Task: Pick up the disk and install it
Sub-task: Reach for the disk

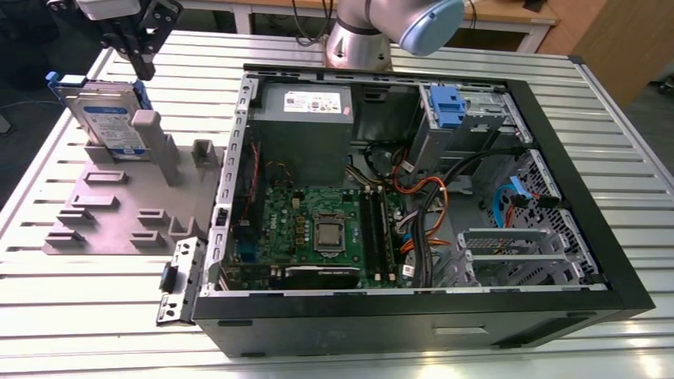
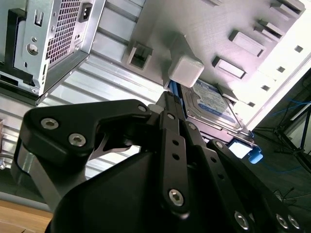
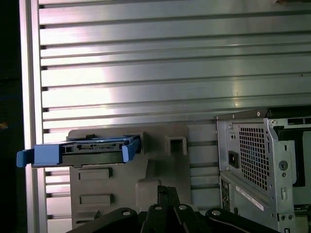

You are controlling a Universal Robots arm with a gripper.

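The disk (image 1: 106,118), a silver drive with a blue-and-white label and a blue frame, stands on edge in a grey fixture (image 1: 116,205) at the exterior view's left. My gripper (image 1: 140,67) hangs just above and slightly behind its top edge, apart from it. The black fingers are shut with nothing between them. In the first wrist view the disk (image 3: 80,148) appears edge-on beyond the gripper (image 3: 164,190). The second wrist view has the gripper (image 2: 164,99) in front of the disk's label (image 2: 211,104).
An open computer case (image 1: 621,237) lies on the slatted metal table (image 1: 63,300), beside the fixture. Inside are a motherboard (image 1: 316,229), a grey power supply (image 1: 305,103), cables, and a drive bay with a blue clip (image 1: 447,106). The arm's base (image 1: 358,39) stands behind the case.
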